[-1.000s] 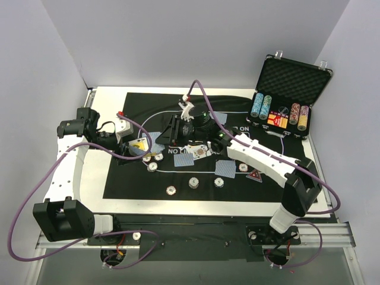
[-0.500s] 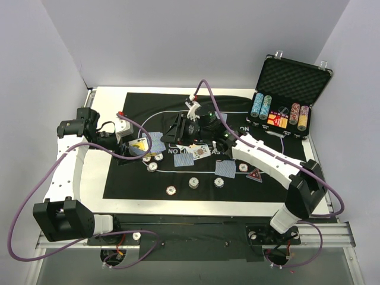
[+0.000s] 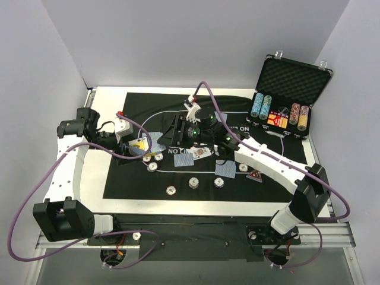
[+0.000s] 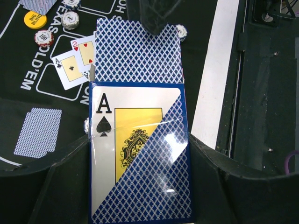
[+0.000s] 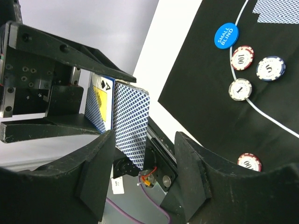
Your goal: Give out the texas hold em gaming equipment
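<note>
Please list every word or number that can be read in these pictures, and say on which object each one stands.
"BIG BLIND": yellow disc.
"SMALL BLIND": blue disc.
"100": red-edged chip.
"1": white chip.
"A" with a spade: card box.
"A" with a club: club card.
"2" with a heart: heart card.
"HOLD'EM": black mat.
Labels in the chip case: too small to read.

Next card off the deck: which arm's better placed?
Right. The left gripper is shut on the card box. The right gripper faces it with jaws apart, empty, lined up on the protruding blue-backed card.
</note>
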`<action>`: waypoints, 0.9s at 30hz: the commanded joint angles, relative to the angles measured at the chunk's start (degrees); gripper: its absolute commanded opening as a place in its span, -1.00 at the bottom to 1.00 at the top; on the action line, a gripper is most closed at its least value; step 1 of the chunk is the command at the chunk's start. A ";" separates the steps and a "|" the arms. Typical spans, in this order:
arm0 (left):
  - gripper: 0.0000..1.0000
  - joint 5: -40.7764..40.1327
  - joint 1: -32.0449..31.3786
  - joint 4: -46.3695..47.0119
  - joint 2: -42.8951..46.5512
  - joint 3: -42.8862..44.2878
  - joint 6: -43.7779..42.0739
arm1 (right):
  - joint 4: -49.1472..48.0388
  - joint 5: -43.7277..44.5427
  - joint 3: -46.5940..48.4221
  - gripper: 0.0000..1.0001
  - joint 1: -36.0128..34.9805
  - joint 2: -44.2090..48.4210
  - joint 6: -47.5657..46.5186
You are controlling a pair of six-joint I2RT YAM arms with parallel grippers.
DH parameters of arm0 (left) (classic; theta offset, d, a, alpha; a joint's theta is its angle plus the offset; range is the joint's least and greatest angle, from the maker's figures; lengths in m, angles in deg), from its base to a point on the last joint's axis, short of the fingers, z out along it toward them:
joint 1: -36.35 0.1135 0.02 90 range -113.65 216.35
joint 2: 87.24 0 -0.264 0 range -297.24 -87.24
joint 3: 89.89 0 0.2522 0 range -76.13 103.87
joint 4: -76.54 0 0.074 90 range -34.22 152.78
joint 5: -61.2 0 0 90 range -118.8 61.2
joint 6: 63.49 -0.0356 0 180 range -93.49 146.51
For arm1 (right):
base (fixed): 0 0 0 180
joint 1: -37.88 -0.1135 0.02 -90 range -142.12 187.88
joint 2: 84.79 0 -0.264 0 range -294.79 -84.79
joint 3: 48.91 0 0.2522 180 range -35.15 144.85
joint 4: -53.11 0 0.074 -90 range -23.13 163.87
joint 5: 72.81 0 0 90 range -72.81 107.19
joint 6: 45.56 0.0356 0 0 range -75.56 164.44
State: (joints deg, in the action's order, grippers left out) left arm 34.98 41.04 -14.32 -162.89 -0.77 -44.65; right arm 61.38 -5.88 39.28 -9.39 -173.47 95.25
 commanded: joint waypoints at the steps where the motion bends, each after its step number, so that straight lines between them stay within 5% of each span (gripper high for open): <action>1: -1.00 4.24 0.41 -14.22 1.04 1.73 -0.74 | 0.31 0.48 3.78 -0.02 -1.42 -2.10 -1.67; 6: -1.00 4.24 0.32 -14.22 1.13 1.99 -0.56 | 1.10 0.83 3.96 -0.07 -1.51 -2.73 -2.46; 12: -1.00 4.32 0.41 -14.22 1.13 1.82 -0.56 | 2.33 1.89 3.26 -0.35 -0.90 -1.32 -3.43; 27: -1.00 4.59 0.41 -14.22 1.39 1.99 -0.48 | 3.83 2.59 1.24 -0.35 1.30 1.23 -4.40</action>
State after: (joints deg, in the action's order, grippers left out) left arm 34.50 41.04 -14.32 -162.89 -0.77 -44.65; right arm 64.57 -4.61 41.14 -8.54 -175.18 92.19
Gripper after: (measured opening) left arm 0.744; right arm 0.325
